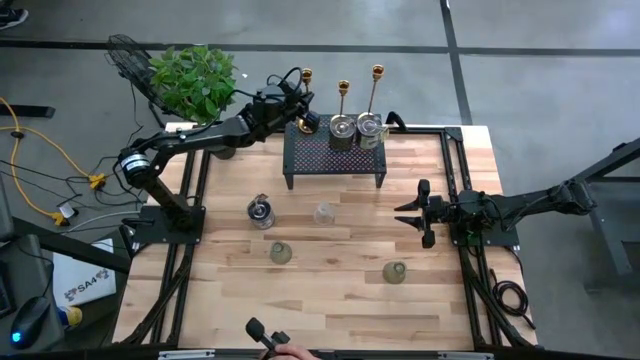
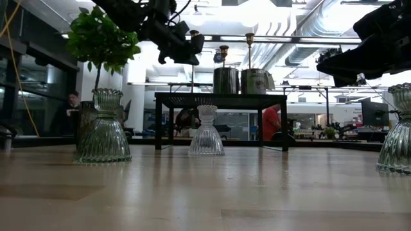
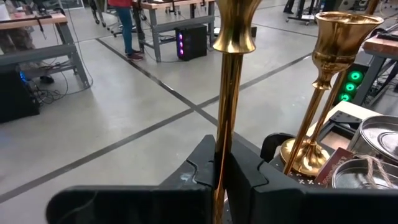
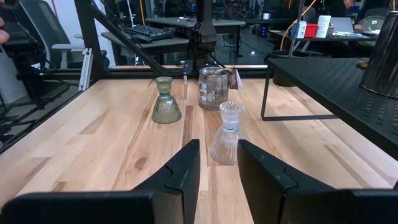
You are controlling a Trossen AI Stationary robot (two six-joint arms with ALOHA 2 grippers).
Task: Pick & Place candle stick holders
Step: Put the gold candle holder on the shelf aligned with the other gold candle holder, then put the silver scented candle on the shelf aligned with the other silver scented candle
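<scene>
Gold candlestick (image 3: 227,118) — its slim stem is clamped between the left gripper (image 1: 303,121) fingers at the black mesh rack's (image 1: 335,153) back-left corner, two more candlesticks on that rack; the right gripper (image 1: 418,212) hovers right of the rack, fingers partly spread — holding nothing

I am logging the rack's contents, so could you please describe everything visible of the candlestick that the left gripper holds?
The gold candlestick is a slim, shiny brass-looking stem topped by a small flared cup. It stands upright at the far left corner of the black mesh rack, clamped about midway up the stem by the shut left gripper. Its base is hidden.
</scene>
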